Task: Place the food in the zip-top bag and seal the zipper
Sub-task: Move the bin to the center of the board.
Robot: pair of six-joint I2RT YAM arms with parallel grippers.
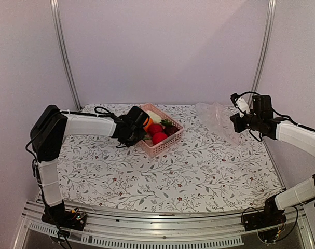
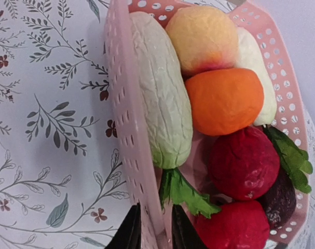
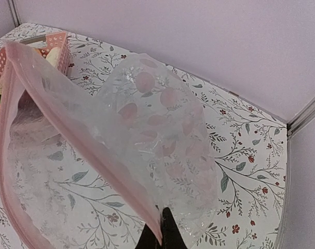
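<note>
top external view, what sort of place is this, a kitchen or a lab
Most likely a robot lab bench, not a kitchen: two arms bolted to an aluminium rail, bare panel walls with metal posts, and toy food in a pink basket on a floral cloth.

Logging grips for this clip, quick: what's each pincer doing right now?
Left pincer: closing on the side wall of the basket.
Right pincer: closed on the edge of the plastic bag.

Crinkly glossy plastic bag (image 3: 162, 129); matt, rough-skinned food (image 2: 224, 101) (basket (image 2: 123, 135): plastic).
</note>
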